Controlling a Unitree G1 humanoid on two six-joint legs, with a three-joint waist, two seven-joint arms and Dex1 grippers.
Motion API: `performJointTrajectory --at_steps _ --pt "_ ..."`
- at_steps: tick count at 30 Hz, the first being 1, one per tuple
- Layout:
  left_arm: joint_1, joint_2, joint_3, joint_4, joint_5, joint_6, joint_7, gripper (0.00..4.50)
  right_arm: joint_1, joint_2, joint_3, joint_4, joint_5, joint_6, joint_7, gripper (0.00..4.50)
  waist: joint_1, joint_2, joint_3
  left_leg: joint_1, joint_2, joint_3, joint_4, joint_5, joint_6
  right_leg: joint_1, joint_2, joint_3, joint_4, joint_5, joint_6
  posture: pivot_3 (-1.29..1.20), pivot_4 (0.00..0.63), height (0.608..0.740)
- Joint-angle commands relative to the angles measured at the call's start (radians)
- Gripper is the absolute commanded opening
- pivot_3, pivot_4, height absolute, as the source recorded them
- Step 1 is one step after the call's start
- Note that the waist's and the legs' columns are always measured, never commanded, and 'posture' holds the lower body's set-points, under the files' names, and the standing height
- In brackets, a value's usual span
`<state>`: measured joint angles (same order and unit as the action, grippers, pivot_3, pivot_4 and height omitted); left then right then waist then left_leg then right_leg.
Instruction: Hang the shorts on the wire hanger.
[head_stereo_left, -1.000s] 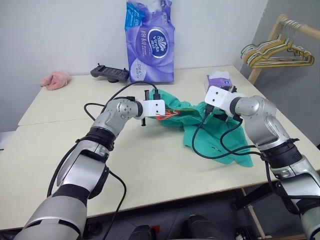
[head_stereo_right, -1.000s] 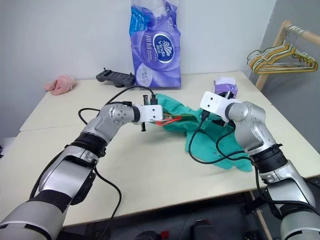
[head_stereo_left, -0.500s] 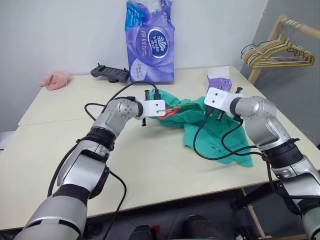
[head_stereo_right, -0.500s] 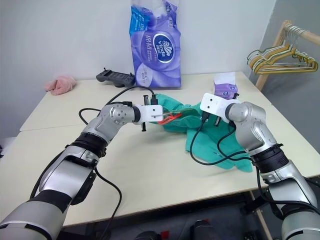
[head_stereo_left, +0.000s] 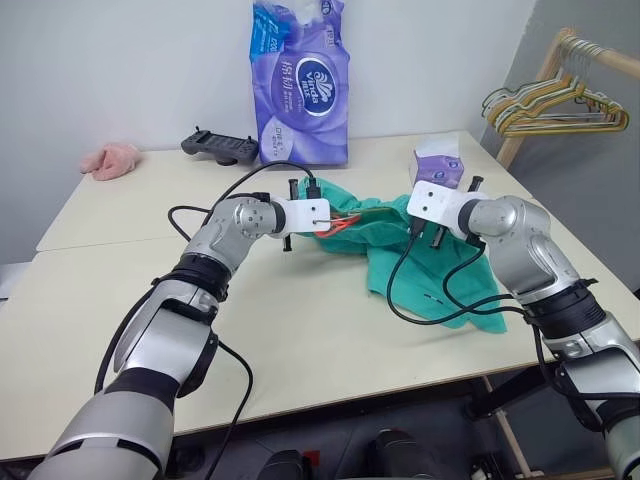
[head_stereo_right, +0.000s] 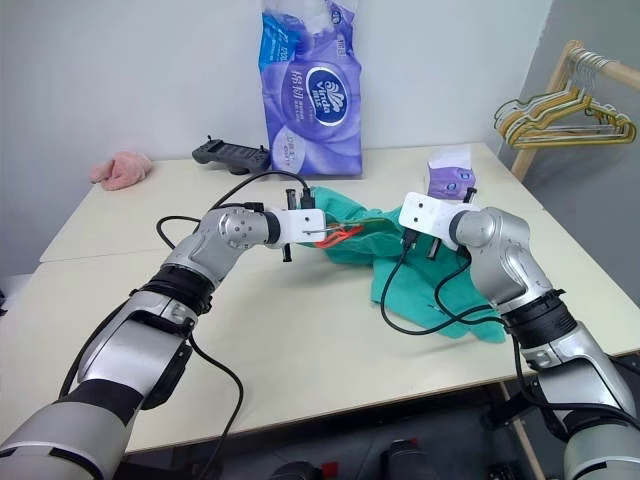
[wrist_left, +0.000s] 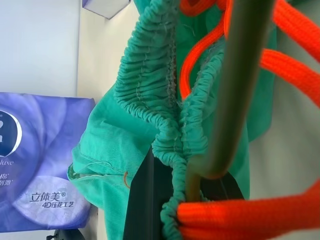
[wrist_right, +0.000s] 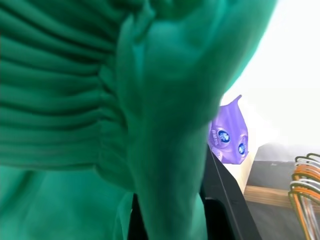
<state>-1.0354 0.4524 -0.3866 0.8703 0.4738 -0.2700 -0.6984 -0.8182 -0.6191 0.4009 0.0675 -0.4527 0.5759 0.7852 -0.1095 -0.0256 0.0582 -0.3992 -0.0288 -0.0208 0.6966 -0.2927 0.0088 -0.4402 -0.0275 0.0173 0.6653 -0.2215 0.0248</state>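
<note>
My left gripper (wrist_left: 175, 200) is clamped on the gathered waistband of the shorts (head_stereo_left: 425, 265), with the wire hanger (wrist_left: 235, 90) and the orange drawstring (head_stereo_left: 335, 226) bunched in at the same spot. My right gripper (wrist_right: 170, 215) is pinched shut on a fold of the waistband too. The top edge is held up between both arms, and the rest drapes onto the table (head_stereo_left: 300, 330) toward its right edge. Behind it sits a purple tissue pack (head_stereo_left: 303, 85).
</note>
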Motion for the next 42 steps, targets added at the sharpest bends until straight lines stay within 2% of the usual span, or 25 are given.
performJointTrajectory --at_steps 1,3,17,18,22,27,30,36,38,42 --pt "-0.025 -0.008 0.002 -0.02 -0.009 -0.02 0.005 0.0 -0.016 -0.008 -0.04 -0.042 -0.003 0.013 -0.004 0.04 0.0 0.0 0.0 0.0 0.0 0.0 0.0 0.0 0.0 0.0 0.0 0.0 0.0 0.0 0.0 -0.13 0.06 0.74" --pt "-0.017 -0.01 0.005 -0.031 -0.024 -0.036 -0.016 0.0 -0.012 -0.011 -0.043 -0.052 -0.002 0.018 -0.002 0.04 0.0 0.0 0.0 0.0 0.0 0.0 0.0 0.0 0.0 0.0 0.0 0.0 0.0 0.0 0.0 -0.13 0.06 0.74" --pt "-0.018 -0.012 0.1 -0.076 -0.183 0.042 -0.114 4.28 0.01 -0.022 -0.063 -0.059 0.002 0.022 -0.014 0.0 0.001 0.0 0.0 0.0 0.0 0.0 0.0 0.0 0.0 0.0 0.0 0.0 0.0 0.0 0.0 -0.12 0.05 0.74" --pt "-0.015 -0.007 0.109 -0.086 -0.197 0.047 -0.128 4.47 0.013 -0.023 -0.068 -0.057 0.005 0.023 -0.015 0.0 0.001 0.0 0.0 0.0 0.0 0.0 0.0 0.0 0.0 0.0 0.0 0.0 0.0 0.0 0.0 -0.12 0.05 0.74" --pt "-0.023 0.025 0.151 -0.107 -0.242 0.061 -0.141 4.47 0.042 -0.048 -0.101 -0.047 0.019 0.018 -0.018 0.0 0.001 0.0 0.0 0.0 0.0 0.0 0.0 0.0 0.0 0.0 0.0 0.0 0.0 0.0 0.0 -0.11 0.051 0.74" --pt "0.009 0.052 0.218 -0.23 -0.403 0.154 -0.312 4.47 0.088 -0.085 -0.155 -0.034 0.041 0.017 -0.018 0.0 0.004 0.001 0.0 0.0 0.0 0.0 0.0 0.0 0.0 0.0 0.0 0.0 0.0 0.0 0.0 -0.11 0.054 0.74" --pt "0.021 0.106 0.276 -0.335 -0.527 0.274 -0.451 4.47 0.137 -0.109 -0.248 -0.026 0.108 0.065 -0.006 0.0 0.004 0.001 0.0 0.0 0.0 0.0 0.0 0.0 0.0 0.001 0.0 0.0 0.0 0.0 0.0 -0.1 0.055 0.74" --pt "0.06 0.146 0.326 -0.432 -0.662 0.416 -0.562 4.47 0.227 -0.143 -0.43 -0.048 0.241 0.214 0.01 0.0 0.012 0.001 0.001 0.001 0.0 0.0 0.0 0.0 0.0 0.002 0.0 0.0 -0.001 0.0 0.0 -0.1 0.055 0.74" --pt "0.105 0.131 0.325 -0.501 -0.707 0.461 -0.588 4.47 0.263 -0.155 -0.506 -0.047 0.278 0.265 -0.005 0.0 0.018 0.002 0.0 0.002 0.0 0.0 0.0 0.0 0.0 0.003 0.001 0.0 -0.001 0.0 0.0 -0.11 0.056 0.74" --pt "0.168 0.025 0.311 -0.639 -0.772 0.524 -0.531 4.47 0.303 -0.146 -0.662 -0.047 0.343 0.381 -0.068 0.0 0.03 0.002 0.001 0.002 0.0 0.0 0.001 0.0 0.0 0.004 0.001 0.001 -0.001 0.0 0.0 -0.13 0.055 0.74"
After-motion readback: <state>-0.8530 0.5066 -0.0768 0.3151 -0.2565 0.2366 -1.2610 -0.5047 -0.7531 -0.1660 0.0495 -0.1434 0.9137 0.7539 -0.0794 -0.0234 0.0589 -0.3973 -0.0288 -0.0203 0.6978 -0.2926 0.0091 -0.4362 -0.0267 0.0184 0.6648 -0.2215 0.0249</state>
